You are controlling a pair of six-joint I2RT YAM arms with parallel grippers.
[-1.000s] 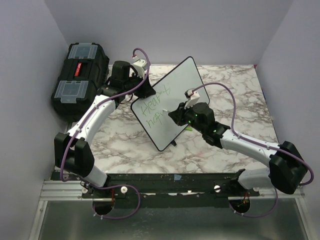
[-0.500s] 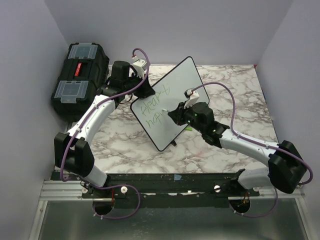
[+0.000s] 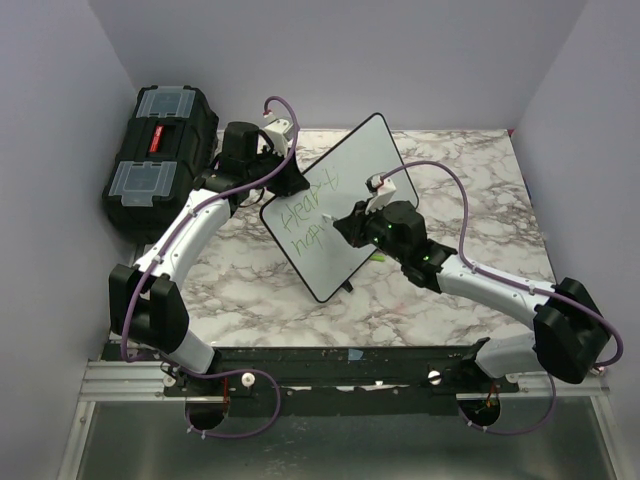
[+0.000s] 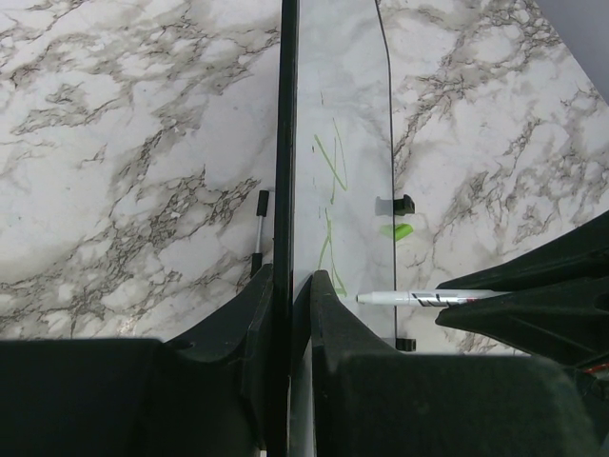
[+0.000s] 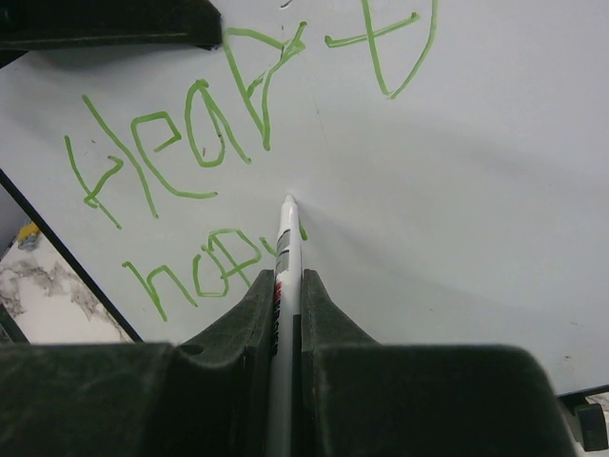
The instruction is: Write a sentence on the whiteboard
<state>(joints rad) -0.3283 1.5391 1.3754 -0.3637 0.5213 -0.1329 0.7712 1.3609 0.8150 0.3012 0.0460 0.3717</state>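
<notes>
The whiteboard [image 3: 365, 160] stands tilted on edge at the table's middle. My left gripper [image 3: 290, 185] is shut on its upper left edge. In the left wrist view the whiteboard [image 4: 343, 114] runs edge-on between that gripper's [image 4: 290, 281] fingers. The sentence [image 5: 190, 143] is green letters in two lines, "Heart" above a shorter word [image 5: 190, 271]. My right gripper [image 5: 287, 281] is shut on a white marker [image 5: 285, 248], whose tip touches the whiteboard [image 5: 457, 190] at the end of the lower word. From above, the right gripper [image 3: 345, 225] sits in front of the board's face.
A black toolbox [image 3: 160, 150] with clear lid compartments sits at the back left, behind the left arm. A small green cap [image 4: 397, 230] lies on the marble table [image 3: 460, 170] beside the board. Small black feet [image 4: 404, 203] show at the board's far edge. Walls close in on three sides.
The right gripper has shifted slightly left and up along the board with the marker. The left arm and the board have not moved.
</notes>
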